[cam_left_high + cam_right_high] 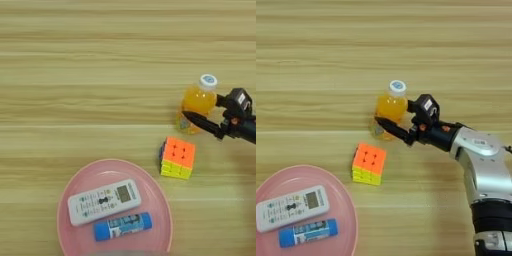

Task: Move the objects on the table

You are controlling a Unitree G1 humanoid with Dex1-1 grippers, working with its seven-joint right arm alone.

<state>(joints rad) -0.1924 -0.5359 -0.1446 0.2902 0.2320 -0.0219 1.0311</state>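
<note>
Table (75,60): light wood, plank grain running side to side, filling both views.

Plate (82,175): large, round, pink, at the near left of the table, partly cut off by the bottom edge. It holds two items. A white remote control (104,202) lies across its middle, display end to the right. A blue glue stick (122,226) with a printed label lies on its side just beside the remote, on the near side and roughly parallel to it.

Juice bottle (391,109): small, filled with orange liquid, white cap with a blue mark on top. It stands on the bare table right of centre, well apart from the plate.

Puzzle cube (369,164): orange top face, yellow and blue faces on the sides. It rests on the table between the bottle and the plate, near the bottle, touching neither.

Right gripper (395,120): two black fingers on a silver forearm (483,162) that comes in from the lower right. The jaws are spread around the bottle's body, one finger across its near side, the other at its right side below the cap. Whether they press on it cannot be told.
</note>
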